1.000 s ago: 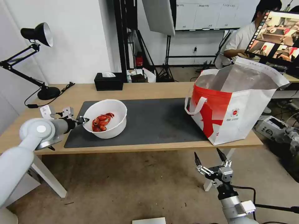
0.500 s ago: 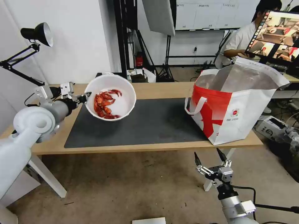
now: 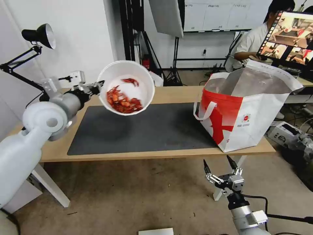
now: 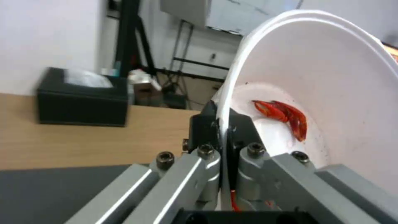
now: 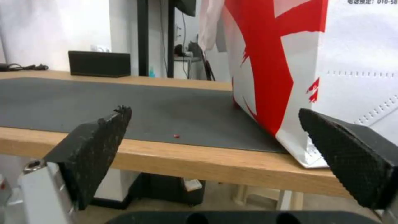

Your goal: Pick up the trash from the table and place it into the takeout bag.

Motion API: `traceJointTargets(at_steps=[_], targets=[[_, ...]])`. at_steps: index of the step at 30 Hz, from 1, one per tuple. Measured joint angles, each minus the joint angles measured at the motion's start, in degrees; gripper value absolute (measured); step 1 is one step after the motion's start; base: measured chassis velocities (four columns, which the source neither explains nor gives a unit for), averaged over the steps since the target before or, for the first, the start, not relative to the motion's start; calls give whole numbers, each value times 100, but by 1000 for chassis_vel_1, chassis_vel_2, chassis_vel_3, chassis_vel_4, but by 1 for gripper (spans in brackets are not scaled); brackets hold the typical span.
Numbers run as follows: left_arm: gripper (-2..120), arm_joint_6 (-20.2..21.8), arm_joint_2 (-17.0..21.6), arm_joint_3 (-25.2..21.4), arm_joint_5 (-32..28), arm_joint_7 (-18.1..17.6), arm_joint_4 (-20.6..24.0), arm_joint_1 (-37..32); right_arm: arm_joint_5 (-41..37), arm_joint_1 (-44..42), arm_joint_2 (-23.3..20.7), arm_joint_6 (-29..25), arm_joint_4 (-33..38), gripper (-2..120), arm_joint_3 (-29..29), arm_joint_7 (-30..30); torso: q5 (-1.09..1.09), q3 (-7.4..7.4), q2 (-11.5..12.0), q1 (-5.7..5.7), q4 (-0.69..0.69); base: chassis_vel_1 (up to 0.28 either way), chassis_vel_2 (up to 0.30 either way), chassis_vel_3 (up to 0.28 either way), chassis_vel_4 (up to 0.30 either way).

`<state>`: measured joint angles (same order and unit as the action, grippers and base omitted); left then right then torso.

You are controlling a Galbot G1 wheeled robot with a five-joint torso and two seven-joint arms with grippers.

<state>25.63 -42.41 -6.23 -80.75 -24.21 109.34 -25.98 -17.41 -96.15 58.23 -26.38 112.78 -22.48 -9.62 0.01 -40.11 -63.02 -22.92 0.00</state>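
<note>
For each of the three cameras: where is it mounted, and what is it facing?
Head view: high on the robot, looking down at the table; both arms show.
Left wrist view: behind the left gripper, clamped on the bowl rim.
Right wrist view: in front of the table edge, between the open right gripper fingers, facing the takeout bag.
All share the tissue box.

Black desk lamp [image 3: 37, 36] at table's left end, black tissue box [image 4: 82, 97], monitor [image 3: 290, 36]

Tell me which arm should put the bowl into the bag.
Left. The left gripper already pinches the bowl by its rim, lifted above the table. The right gripper hangs open and empty in front of the table edge, near the bag.
</note>
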Motion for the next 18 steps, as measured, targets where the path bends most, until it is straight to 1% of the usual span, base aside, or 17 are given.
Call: traceJointTargets(at_steps=[1,2,5,6,9,10,14,16,17,18], targets=[[0,9,-91,158,-25,-45,-59,194,0,0,0,0,0,100,0,0,0,0,0,0,-1,0,0,0,0],[0,9,-91,158,-25,-45,-59,194,0,0,0,0,0,100,0,0,0,0,0,0,-1,0,0,0,0],[0,24,-472,704,-108,-126,-370,843,0,0,0,0,0,100,0,0,0,0,0,0,0,0,0,0,0],[0,24,-472,704,-108,-126,-370,843,0,0,0,0,0,100,0,0,0,0,0,0,0,0,0,0,0],[0,30,-851,1080,-197,-199,-644,1317,0,0,0,0,0,100,0,0,2,0,0,0,-1,0,0,0,0],[0,30,-851,1080,-197,-199,-644,1317,0,0,0,0,0,100,0,0,2,0,0,0,-1,0,0,0,0],[0,34,-1066,1295,-263,-254,-780,1543,0,0,0,0,0,100,0,0,0,0,1,0,0,0,0,0,0],[0,34,-1360,1529,-342,-311,-977,1842,0,0,0,0,0,100,0,0,0,0,1,0,1,0,0,0,0],[0,34,-1360,1529,-342,-311,-977,1842,0,0,0,0,0,100,0,0,0,0,1,0,1,0,0,0,0],[0,20,-1590,1696,-373,-325,-1144,2078,0,0,0,0,0,100,0,0,1,0,1,-1,0,0,0,0,0]])
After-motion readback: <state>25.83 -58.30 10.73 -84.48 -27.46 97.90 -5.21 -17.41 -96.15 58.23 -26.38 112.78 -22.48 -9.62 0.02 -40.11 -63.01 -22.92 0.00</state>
